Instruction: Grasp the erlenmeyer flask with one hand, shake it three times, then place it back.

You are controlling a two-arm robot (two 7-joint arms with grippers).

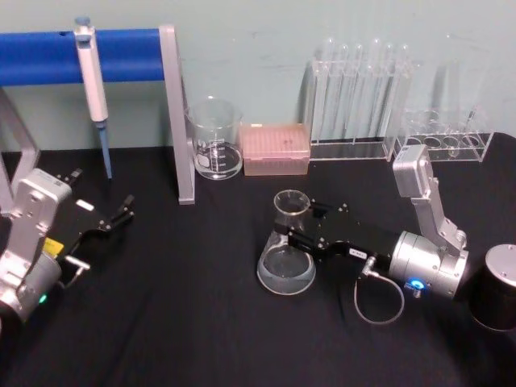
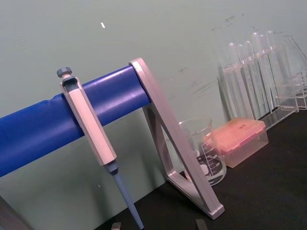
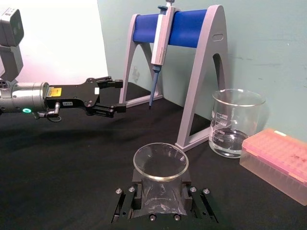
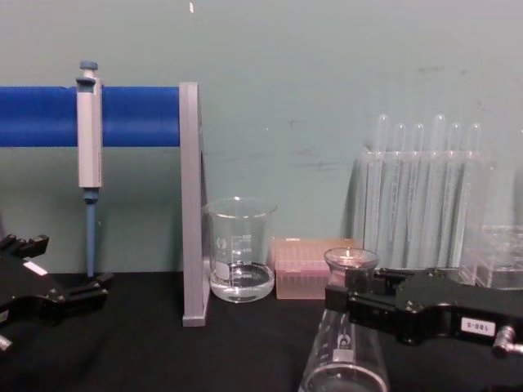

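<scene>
The erlenmeyer flask (image 1: 286, 262) stands upright near the middle of the black table, a clear glass cone with a flared rim. My right gripper (image 1: 295, 223) reaches in from the right and is shut on the flask's neck just below the rim. In the right wrist view the black jaws sit against both sides of the flask (image 3: 160, 179). The chest view shows the flask (image 4: 343, 363) with the right gripper (image 4: 349, 298) clamped at its neck. My left gripper (image 1: 127, 208) rests open at the table's left, well away from the flask, with nothing between its fingers.
A glass beaker (image 1: 214, 141) and a pink tip box (image 1: 276, 149) stand behind the flask. A blue-barred stand (image 1: 176, 113) holds a pipette (image 1: 93, 89) at back left. Test tube racks (image 1: 359, 105) line the back right. A black cylinder (image 1: 496, 298) sits at right.
</scene>
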